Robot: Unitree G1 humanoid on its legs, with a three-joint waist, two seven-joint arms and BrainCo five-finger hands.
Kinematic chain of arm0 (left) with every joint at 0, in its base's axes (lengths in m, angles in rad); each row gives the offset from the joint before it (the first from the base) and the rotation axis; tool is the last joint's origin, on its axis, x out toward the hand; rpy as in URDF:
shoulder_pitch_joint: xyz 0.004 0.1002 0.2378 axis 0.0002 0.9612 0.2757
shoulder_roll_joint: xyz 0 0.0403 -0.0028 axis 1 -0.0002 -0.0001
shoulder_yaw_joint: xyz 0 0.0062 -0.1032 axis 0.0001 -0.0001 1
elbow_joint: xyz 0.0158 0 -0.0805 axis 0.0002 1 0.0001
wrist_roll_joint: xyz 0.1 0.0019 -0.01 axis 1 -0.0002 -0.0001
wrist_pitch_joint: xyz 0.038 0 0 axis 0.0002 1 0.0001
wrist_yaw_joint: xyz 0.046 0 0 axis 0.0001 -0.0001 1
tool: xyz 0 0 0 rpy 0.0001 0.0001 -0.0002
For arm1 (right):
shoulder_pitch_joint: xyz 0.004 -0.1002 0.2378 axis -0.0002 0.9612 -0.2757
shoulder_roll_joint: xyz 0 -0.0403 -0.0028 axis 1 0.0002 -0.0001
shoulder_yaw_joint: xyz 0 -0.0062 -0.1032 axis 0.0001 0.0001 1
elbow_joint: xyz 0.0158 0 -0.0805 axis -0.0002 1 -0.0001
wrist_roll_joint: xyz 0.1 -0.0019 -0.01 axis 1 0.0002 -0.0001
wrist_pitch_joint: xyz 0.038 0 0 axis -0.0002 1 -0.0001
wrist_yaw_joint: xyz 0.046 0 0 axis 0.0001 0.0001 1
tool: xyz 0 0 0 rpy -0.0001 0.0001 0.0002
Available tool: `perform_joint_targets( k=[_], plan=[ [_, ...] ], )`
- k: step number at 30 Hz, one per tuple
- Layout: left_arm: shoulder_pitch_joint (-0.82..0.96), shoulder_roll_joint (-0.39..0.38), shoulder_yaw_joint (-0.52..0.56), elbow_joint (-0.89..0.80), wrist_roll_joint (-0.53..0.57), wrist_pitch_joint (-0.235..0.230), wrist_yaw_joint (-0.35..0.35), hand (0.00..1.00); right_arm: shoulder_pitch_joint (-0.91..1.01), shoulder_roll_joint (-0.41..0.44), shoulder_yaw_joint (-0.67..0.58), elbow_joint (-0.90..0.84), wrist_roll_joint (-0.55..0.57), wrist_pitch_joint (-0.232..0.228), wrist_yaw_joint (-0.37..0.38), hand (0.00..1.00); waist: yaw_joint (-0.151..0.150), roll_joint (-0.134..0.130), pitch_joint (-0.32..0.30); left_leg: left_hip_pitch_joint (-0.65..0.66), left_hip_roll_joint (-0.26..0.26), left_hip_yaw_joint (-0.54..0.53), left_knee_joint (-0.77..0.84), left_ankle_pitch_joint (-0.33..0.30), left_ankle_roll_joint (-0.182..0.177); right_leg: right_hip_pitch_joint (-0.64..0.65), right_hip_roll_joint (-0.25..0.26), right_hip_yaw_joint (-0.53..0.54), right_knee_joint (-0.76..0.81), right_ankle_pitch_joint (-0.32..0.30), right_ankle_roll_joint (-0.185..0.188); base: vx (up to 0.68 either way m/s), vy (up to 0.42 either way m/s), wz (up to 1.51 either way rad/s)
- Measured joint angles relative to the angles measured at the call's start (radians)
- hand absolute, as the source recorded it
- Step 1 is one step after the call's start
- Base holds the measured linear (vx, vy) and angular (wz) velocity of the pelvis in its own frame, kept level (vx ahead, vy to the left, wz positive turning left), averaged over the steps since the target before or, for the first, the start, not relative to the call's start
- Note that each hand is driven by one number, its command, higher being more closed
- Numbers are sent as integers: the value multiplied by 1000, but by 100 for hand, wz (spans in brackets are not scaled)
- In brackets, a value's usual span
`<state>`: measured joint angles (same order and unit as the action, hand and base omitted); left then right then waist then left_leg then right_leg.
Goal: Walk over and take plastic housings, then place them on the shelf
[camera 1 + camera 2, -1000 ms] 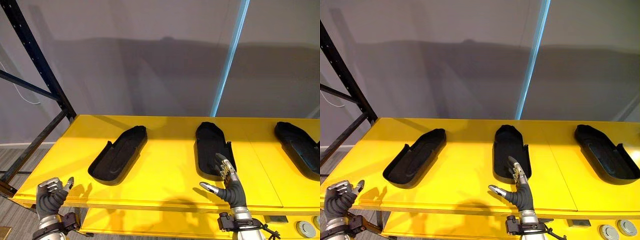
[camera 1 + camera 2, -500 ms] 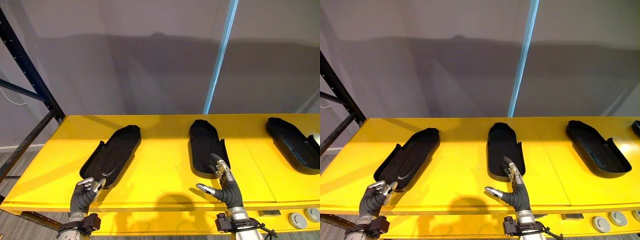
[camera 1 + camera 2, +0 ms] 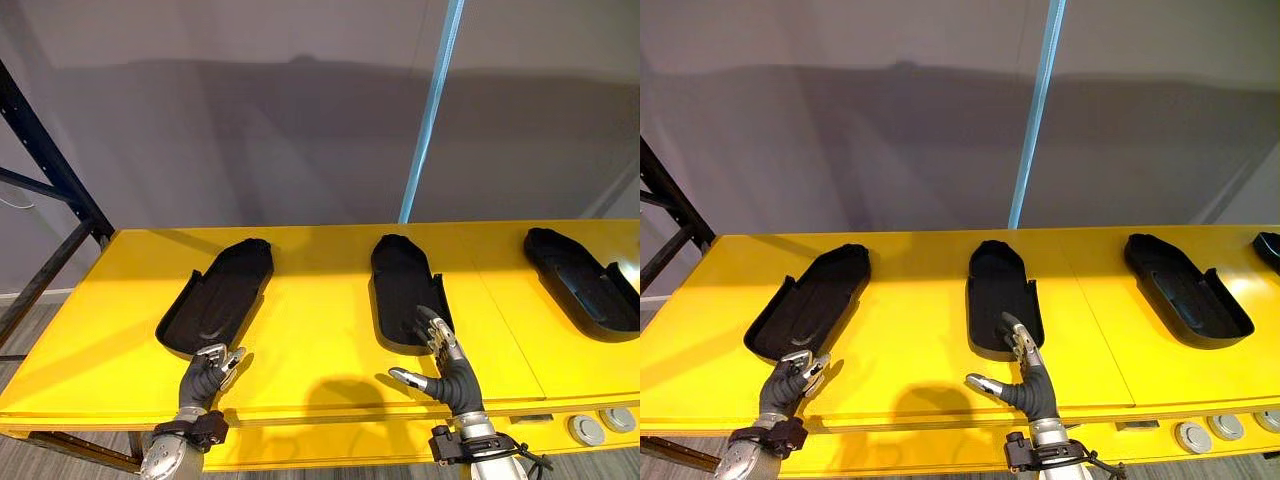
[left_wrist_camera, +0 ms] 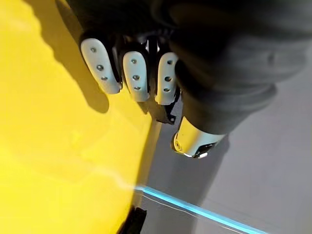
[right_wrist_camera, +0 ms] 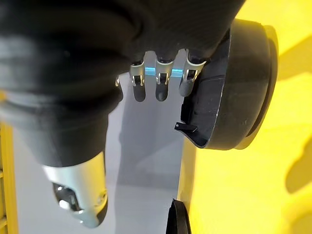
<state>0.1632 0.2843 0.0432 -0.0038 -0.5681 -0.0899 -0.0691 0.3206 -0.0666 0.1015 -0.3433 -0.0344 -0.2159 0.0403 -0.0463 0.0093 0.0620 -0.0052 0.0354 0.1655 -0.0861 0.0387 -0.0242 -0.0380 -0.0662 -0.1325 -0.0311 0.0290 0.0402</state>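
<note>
Three black plastic housings lie open side up on the yellow table (image 3: 310, 340): a left housing (image 3: 215, 298), a middle housing (image 3: 403, 292) and a right housing (image 3: 583, 283). The end of one more housing (image 3: 1270, 245) shows at the far right edge. My left hand (image 3: 207, 370) hovers at the near end of the left housing, fingers curled and holding nothing. My right hand (image 3: 445, 365) is open with the thumb spread, and its fingers (image 5: 161, 85) reach the near rim of the middle housing (image 5: 239, 87).
A dark blue rack upright (image 3: 50, 170) stands at the table's left end. A light blue strip (image 3: 430, 110) runs up the grey wall behind. Round silver discs (image 3: 583, 428) sit below the table's front edge at the right.
The camera has shifted right, so the housings sit further left in the picture. My left hand came in from the table's left corner to the left housing's near end. The right hand kept its place.
</note>
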Motion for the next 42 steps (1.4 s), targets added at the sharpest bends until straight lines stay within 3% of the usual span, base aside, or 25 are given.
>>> perform_joint_targets(
  k=[9,10,12,15,17,20,22,27,29,30,31,33,34,35,37,38,39,40,41,42],
  plan=[
    [-56,-20,-32,24,-21,0,24,100,-7,3,22,-2,29,1,5,0,-9,0,0,2,1,0,0,-2,-3,3,1,2,-5,0,0,-4,1,-1],
    [-58,-27,-32,16,-21,0,26,0,-9,3,25,-2,29,1,5,0,-10,0,0,2,0,0,0,-2,-3,4,1,2,-5,0,0,0,0,0],
    [-54,-43,-31,-28,-21,0,34,0,-10,3,26,-5,29,1,5,0,-9,0,0,3,0,-1,0,-2,-3,5,1,0,-5,0,0,0,0,0],
    [-5,-96,-31,-247,-20,-20,42,0,-13,4,25,-20,29,1,5,0,-8,0,0,7,0,-4,0,-2,-3,11,-1,-3,-6,0,0,0,0,2],
    [32,-143,-25,-436,-15,-70,44,0,-24,5,17,-43,27,1,4,0,-6,0,1,27,0,-11,0,-4,-3,37,-1,-14,-12,0,0,-10,-2,8],
    [48,-181,-2,-548,-6,-117,51,0,-56,5,9,-43,25,0,0,0,2,2,0,33,0,-14,0,-5,-3,45,0,-15,-12,-1,1,-26,-2,5],
    [52,-228,17,-636,46,-187,106,0,-85,7,-20,-43,7,-1,-20,0,7,2,1,33,-2,-33,0,-2,-1,55,-2,-28,-12,-2,2,-61,-5,20],
    [92,-280,-5,-684,245,-262,256,0,-115,18,-71,-69,-47,-5,-89,0,13,2,1,35,-8,-51,3,0,3,63,-6,-44,-11,-5,5,-27,2,13],
    [92,-284,-13,-678,325,-270,328,0,-167,26,-84,-76,-55,-27,-134,0,14,-6,20,-17,-12,-58,151,-70,2,51,-10,-7,7,-4,5,-41,30,-31],
    [93,-284,-12,-678,339,-271,340,0,-189,24,-84,-75,-55,-29,-143,0,21,-10,27,-46,-12,-87,230,-97,1,41,-11,16,17,-4,5,-75,43,-123],
    [97,-292,-10,-675,371,-274,370,0,-254,9,-79,-75,-85,-35,-168,0,57,-8,37,-112,-19,-258,405,-168,-7,2,-1,113,47,-2,6,-75,46,-157],
    [97,-305,4,-674,390,-283,388,0,-317,-17,-70,-75,-119,-42,-189,0,87,15,36,-131,-36,-482,530,-256,-37,-44,43,237,90,1,13,-91,146,-231],
    [96,-304,10,-669,412,-293,402,0,-342,-37,-57,-75,-142,-46,-206,0,96,31,33,-124,-50,-625,589,-325,-56,-99,91,342,136,-2,20,-132,313,-293],
    [77,-296,7,-640,427,-303,416,0,-346,-51,-53,-85,-145,-49,-215,0,95,36,34,-115,-72,-717,620,-370,-52,-156,125,429,198,-10,32,-121,297,-251],
    [26,-293,-7,-578,436,-297,421,0,-283,-56,-63,-127,-158,-49,-216,0,68,17,51,-113,-106,-739,629,-420,-22,-221,141,518,252,-7,68,-133,286,-160],
    [6,-293,-16,-563,437,-293,422,0,-248,-53,-66,-145,-163,-48,-215,0,57,4,60,-111,-122,-726,627,-436,-3,-237,141,556,258,4,86,-161,332,-164],
    [-26,-289,-36,-553,440,-285,425,0,-180,-40,-69,-170,-165,-48,-211,0,59,-31,80,-108,-155,-658,634,-437,14,-245,132,649,233,38,115,-207,355,-191],
    [-45,-291,-55,-552,459,-280,431,0,-116,-34,-70,-193,-167,-47,-199,0,48,-52,84,-121,-172,-581,644,-432,45,-239,113,709,156,112,120,-319,426,-200],
    [-52,-292,-61,-552,469,-280,433,0,-96,-32,-70,-198,-167,-47,-195,0,47,-58,82,-132,-171,-537,642,-424,60,-239,105,710,106,173,113,-329,354,-214],
    [-69,-286,-67,-551,475,-280,433,0,-88,-14,-79,-198,-168,-45,-185,0,37,-65,79,-160,-147,-439,619,-395,94,-242,94,658,-15,330,51,-455,356,-217]
  ],
)
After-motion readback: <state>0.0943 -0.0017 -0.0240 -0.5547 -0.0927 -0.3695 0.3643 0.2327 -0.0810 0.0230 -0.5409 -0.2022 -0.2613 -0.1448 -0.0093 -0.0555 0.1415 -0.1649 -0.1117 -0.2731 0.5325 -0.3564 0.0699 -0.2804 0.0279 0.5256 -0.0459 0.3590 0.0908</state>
